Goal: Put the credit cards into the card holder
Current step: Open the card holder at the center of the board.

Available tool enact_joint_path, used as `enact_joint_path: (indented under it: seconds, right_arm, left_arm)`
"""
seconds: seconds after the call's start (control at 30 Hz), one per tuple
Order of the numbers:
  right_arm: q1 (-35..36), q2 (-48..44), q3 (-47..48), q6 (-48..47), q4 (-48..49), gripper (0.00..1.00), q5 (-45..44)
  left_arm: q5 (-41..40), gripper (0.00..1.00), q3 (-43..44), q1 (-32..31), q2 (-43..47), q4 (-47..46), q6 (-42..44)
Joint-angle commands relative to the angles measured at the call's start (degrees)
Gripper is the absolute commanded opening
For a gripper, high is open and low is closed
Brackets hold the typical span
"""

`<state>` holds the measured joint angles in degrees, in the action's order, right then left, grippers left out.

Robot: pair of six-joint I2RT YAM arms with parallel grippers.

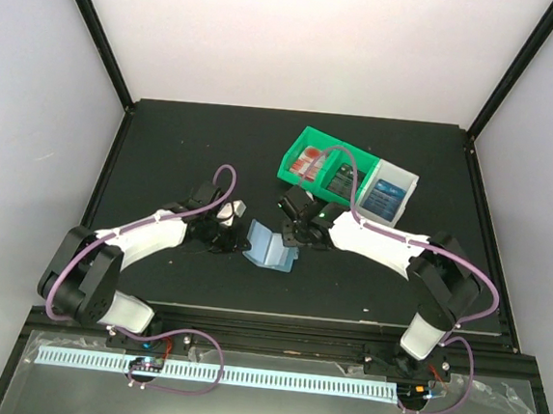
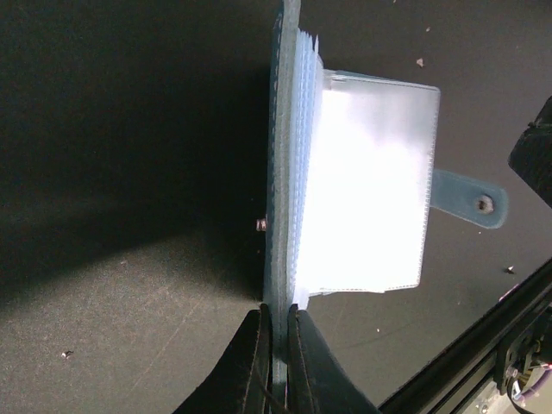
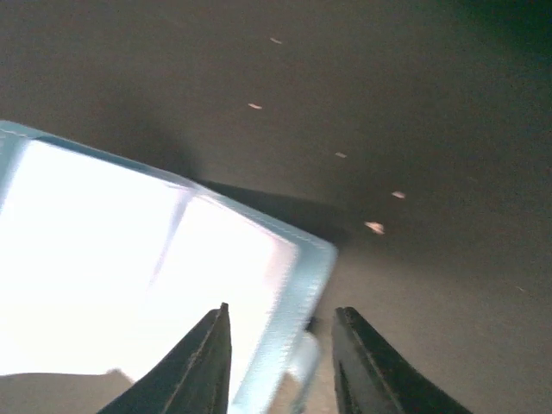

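Left gripper is clenched on the cover of the card holder, standing that blue-teal cover on edge on the dark surface. The clear pockets fan out flat to one side, with the clasp tab beyond them. Right gripper is down at the holder's other side, jaws parted and straddling its teal edge, nothing clamped that I can see.

No card in either gripper: the credit cards sit back in the green bin and the white bin. I read this as the opening step. To do it well, left holds firm. Right nips just 1 pocket leaf, not the stack, and lifts gently so the mouth gapes without tugging the cover loose.
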<state>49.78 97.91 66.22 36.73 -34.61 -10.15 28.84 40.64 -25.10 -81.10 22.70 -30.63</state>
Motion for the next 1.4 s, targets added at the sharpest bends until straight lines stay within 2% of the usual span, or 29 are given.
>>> enact_joint_path:
  seconds: [0.0, 0.13, 0.3, 0.47, 0.53, 0.67, 0.8, 1.07, 1.37]
  right_arm:
    - [0.2, -0.5, 2.3, -2.1, 6.1, 0.3, 10.3]
    - [0.4, 0.7, 2.0, -1.6, 11.5, 0.22, 17.9]
    - [0.9, 4.5, 2.4, -1.0, 12.2, 0.22, 18.7]
    - [1.9, 9.9, 4.8, -1.4, 11.5, 0.32, 18.7]
    - [2.3, 11.3, 5.8, -1.3, 10.8, 0.36, 17.7]
    - [2.8, 13.7, 7.3, -1.1, 7.6, 0.42, 13.3]
    - [3.0, 14.6, 7.6, -1.2, 5.2, 0.49, 9.2]
    - [4.8, 16.9, 9.2, -2.1, 1.5, 0.61, 2.3]
    - [6.3, 19.1, 7.7, -2.3, 0.8, 0.72, -2.0]
  left_arm:
    - [0.7, 0.01, 0.5, -0.2, 2.0, 0.4, 0.2]
    - [0.9, 0.02, 0.3, -0.2, 2.7, 0.6, 0.2]
    - [0.8, 0.02, -0.2, -0.2, 3.0, 0.2, 0.1]
    - [-0.2, 0.06, -1.2, -0.2, 2.0, -0.5, -0.6]
    - [-1.6, 0.17, -1.6, -0.2, 2.0, -0.2, -0.9]
    - [-5.4, 0.48, -2.0, -0.2, 2.9, 1.0, -1.5]
    - [-7.8, 0.62, -2.1, -0.2, 3.7, 1.8, -1.5]
    - [-11.5, 0.64, -2.2, -0.2, 5.0, 2.0, -2.5]
    - [-11.5, 0.6, -3.1, 0.2, 6.3, 0.6, -2.8]
